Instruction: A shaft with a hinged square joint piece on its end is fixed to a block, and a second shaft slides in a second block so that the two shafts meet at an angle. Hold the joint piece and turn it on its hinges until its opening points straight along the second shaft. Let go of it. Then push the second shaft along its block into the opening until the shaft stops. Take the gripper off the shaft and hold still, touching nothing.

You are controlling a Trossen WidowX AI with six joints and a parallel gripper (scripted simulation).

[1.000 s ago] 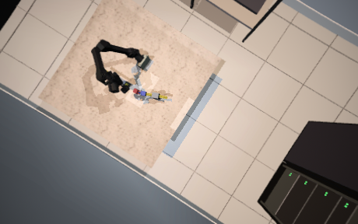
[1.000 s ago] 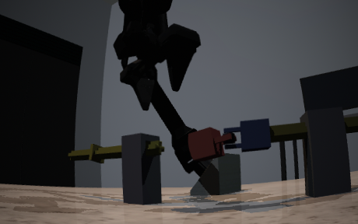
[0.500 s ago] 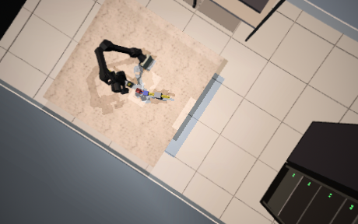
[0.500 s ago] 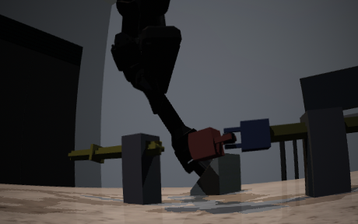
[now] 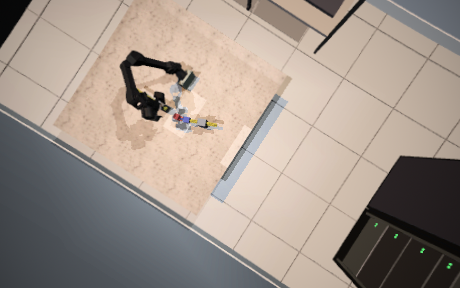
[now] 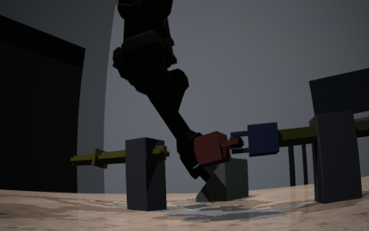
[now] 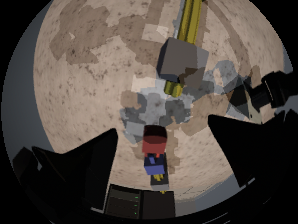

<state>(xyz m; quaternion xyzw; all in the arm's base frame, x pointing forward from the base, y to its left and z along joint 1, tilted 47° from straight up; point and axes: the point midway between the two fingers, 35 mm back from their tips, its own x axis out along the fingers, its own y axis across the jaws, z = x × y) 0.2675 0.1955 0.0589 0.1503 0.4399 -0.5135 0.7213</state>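
Note:
The red joint piece hangs in front of the blue fork on the first shaft. In the wrist view its dark end faces roughly toward the second shaft; whether it points straight along it, I cannot tell. The second shaft runs through its grey block. Its tip stands clear of the red piece, with a gap between. My gripper is open and empty, above the parts, its fingers wide apart in the wrist view.
The first shaft's grey block stands on the far side of the blue fork. The arm's own base, with a grey-green block, stands behind the red piece in the exterior view. It also shows at the wrist view's right.

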